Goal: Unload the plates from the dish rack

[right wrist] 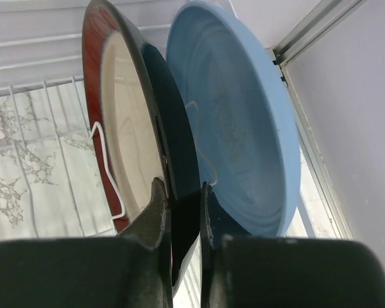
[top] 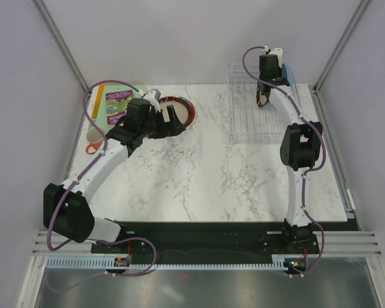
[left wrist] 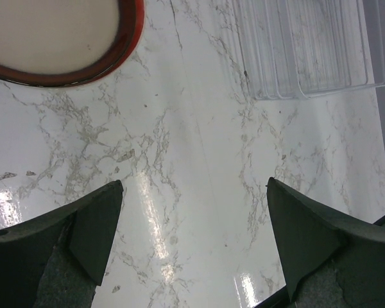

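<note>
My right gripper (top: pixel 264 97) reaches into the clear dish rack (top: pixel 247 115) at the far right. In the right wrist view it (right wrist: pixel 183 194) is shut on the rim of an upright dark red-rimmed plate with a cream centre (right wrist: pixel 125 128). A light blue plate (right wrist: pixel 237 122) stands just behind it in the rack (right wrist: pixel 45 122), also seen from above (top: pixel 288 76). My left gripper (top: pixel 169 122) is open and empty over the table, beside a red-rimmed plate (top: pixel 179 110) lying flat. In the left wrist view that plate (left wrist: pixel 64 38) is at top left, the gripper (left wrist: pixel 192 224) over bare marble, the rack (left wrist: pixel 301 51) at top right.
A green and purple book (top: pixel 117 106) lies at the far left, with a white mug with an orange handle (top: pixel 94 142) near the left edge. Grey walls and metal posts enclose the marble table (top: pixel 205 173).
</note>
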You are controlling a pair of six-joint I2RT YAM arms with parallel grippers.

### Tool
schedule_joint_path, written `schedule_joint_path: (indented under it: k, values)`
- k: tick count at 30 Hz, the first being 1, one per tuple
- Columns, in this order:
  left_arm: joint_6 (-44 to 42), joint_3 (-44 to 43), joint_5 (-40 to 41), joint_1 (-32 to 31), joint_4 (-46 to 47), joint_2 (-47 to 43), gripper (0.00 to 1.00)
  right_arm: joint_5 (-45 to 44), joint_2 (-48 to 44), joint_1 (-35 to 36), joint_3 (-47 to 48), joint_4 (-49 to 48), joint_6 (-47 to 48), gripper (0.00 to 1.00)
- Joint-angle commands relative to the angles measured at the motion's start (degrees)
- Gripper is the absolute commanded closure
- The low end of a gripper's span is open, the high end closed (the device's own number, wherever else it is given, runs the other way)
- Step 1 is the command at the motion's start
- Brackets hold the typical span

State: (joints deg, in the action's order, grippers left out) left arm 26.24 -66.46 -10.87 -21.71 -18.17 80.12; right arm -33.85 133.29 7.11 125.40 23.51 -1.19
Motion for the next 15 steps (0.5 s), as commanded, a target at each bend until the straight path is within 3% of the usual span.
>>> schedule_joint_path:
  k: [1, 5, 9, 15]
  values:
    - [2.1, 0.6, -0.6, -0.7, 2.8, -1.8, 0.00, -2.3, -0.6, -0.6, -1.0, -6.6, 0.3, 1.00]
    - [2.6, 1.2, -0.6, -1.0, 3.1, -2.3, 0.00, -5.1, -2.9, -0.4, -2.4, -8.4, 0.8, 1.00]
    - [2.9, 1.5, -0.9, -1.5, 3.1, -2.9, 0.00, -14.2, -4.0, 0.1, -2.5, -10.1, 5.1, 1.00]
    - [3.0, 1.6, 0.1, -2.3, 3.0, -3.6, 0.00, -19.0, -9.3, 0.4, -8.8, -16.9, 8.0, 1.00]
